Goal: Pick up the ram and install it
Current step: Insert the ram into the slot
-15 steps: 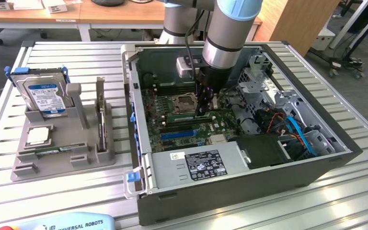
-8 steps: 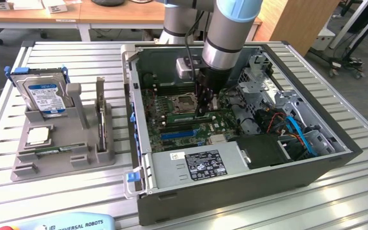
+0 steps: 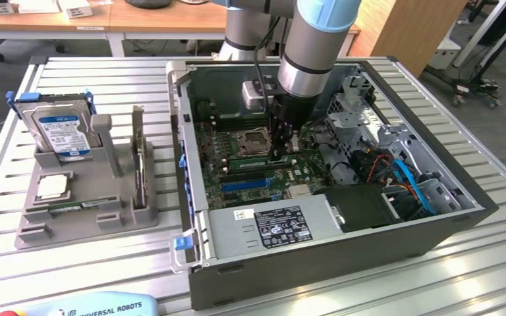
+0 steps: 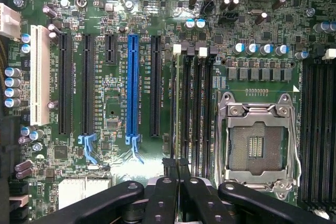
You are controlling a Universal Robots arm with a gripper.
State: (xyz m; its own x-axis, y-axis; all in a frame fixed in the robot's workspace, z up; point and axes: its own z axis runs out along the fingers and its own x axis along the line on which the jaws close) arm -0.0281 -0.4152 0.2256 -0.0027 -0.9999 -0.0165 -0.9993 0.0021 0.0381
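Slatted metal tabletop (image 3: 77, 263) carries everything you see. At its nearest edge a pale blue handset (image 3: 103, 306) is cut off by the frame, with part of its lettering showing.

Next comes the open computer case (image 3: 323, 263), lying on its side with the power supply (image 3: 271, 227) at its near end. To the exterior view's left, just beside the case, stands a gray holder (image 3: 86, 224). It holds a square processor chip (image 3: 53, 186) lying flat and, farther back, a hard drive (image 3: 60, 131) standing upright. A thin strip (image 3: 70, 208) lies in the holder's front groove, another stick of ram.

Inside the case, the end effector (image 3: 279, 155) reaches down to the memory slots beside the empty processor socket (image 3: 251, 139). In the wrist view the end effector (image 4: 177, 174) is clenched on the ram (image 4: 177, 108). You see the ram there edge-on, as a thin dark line running along one of the memory slots left of the processor socket. In the exterior view the ram (image 3: 251, 160) shows as a green strip reaching out from the fingers, and its other end is hidden behind them. You cannot tell whether it is fully seated or only resting in the slot, and the clips at its ends are hard to make out.

The arm (image 3: 315, 46) runs up out of the frame. Behind it stand wooden desks (image 3: 147, 20) on a gray floor.
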